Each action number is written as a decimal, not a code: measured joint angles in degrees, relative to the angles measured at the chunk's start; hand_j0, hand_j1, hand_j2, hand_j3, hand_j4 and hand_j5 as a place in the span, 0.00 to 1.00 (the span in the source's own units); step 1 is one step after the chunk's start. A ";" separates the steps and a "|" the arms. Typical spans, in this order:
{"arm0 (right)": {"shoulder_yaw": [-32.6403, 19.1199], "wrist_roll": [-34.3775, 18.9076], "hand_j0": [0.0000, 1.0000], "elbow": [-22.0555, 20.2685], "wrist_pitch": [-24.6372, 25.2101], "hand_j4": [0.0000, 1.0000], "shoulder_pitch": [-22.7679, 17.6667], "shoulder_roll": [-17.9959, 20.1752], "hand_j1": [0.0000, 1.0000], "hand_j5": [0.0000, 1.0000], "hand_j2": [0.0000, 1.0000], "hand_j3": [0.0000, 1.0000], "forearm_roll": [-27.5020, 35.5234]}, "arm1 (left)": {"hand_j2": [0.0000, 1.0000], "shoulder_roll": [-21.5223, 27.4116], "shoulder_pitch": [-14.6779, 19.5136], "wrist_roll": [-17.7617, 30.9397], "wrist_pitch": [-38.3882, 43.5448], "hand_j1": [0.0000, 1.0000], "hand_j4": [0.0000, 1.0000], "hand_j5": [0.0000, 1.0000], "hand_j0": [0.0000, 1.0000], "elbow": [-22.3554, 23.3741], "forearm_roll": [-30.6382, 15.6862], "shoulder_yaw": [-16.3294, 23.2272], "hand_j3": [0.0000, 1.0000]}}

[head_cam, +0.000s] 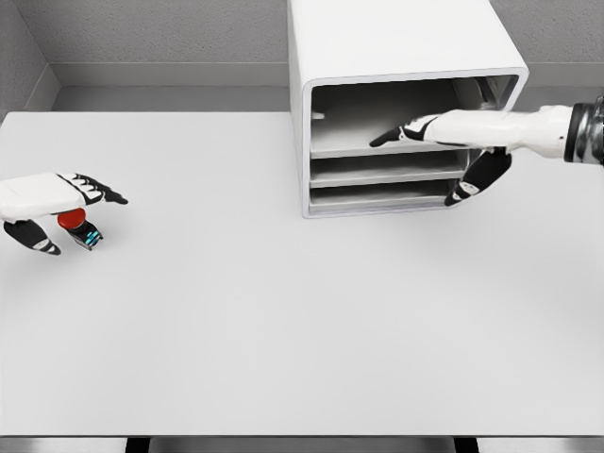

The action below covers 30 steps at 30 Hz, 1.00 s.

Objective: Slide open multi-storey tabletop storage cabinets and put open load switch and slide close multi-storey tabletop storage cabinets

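The load switch [79, 227], a small block with a red knob on top and a dark, teal-edged body, sits near the table's [283, 330] left edge, well apart from the storage cabinet [396, 104] at the back. It looks rigid, light and compact, probably best pinched across its dark body rather than the rounded knob, which could slip. The left hand [52, 203] hovers over it, fingers extended and thumb hanging beside the switch, grasping nothing visibly. The right hand [444, 151] reaches into the cabinet's front, fingers spread across the shelves, holding nothing. Open tabletop lies between switch and cabinet; only the right arm crowds the opening.
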State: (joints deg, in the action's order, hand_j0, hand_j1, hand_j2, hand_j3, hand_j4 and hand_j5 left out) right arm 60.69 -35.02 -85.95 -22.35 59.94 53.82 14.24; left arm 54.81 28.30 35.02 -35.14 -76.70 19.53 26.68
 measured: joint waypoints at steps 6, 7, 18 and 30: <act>1.38 0.00 1.00 0.94 1.11 1.00 0.35 -1.92 1.00 1.00 1.00 1.00 -1.10 | 0.99 -0.97 0.00 0.00 0.00 0.99 0.99 0.99 0.99 1.25 0.03 0.13 0.99; 1.47 0.00 1.00 1.31 1.18 1.00 0.44 -2.14 1.00 1.00 1.00 1.00 -1.31 | 0.94 -1.07 0.00 0.00 0.00 0.94 0.94 0.94 0.94 1.35 0.02 0.13 0.94; 2.70 0.00 1.00 5.03 1.22 1.00 1.49 -4.12 1.00 1.00 1.00 1.00 -2.31 | 0.87 -1.24 1.14 0.00 0.00 0.87 0.87 0.87 0.87 3.12 0.01 0.29 0.87; 3.45 0.78 1.00 4.78 1.04 1.00 1.50 -4.12 1.00 1.00 1.00 1.00 -3.55 | 0.58 -1.05 1.14 0.00 0.02 0.58 0.58 0.58 0.58 5.07 -0.17 1.68 0.58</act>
State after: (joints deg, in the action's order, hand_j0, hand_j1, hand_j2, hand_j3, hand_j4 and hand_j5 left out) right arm 64.14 -34.24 -81.17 -21.31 61.44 49.70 10.69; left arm 53.76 29.44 35.02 -35.12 -71.63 19.36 28.37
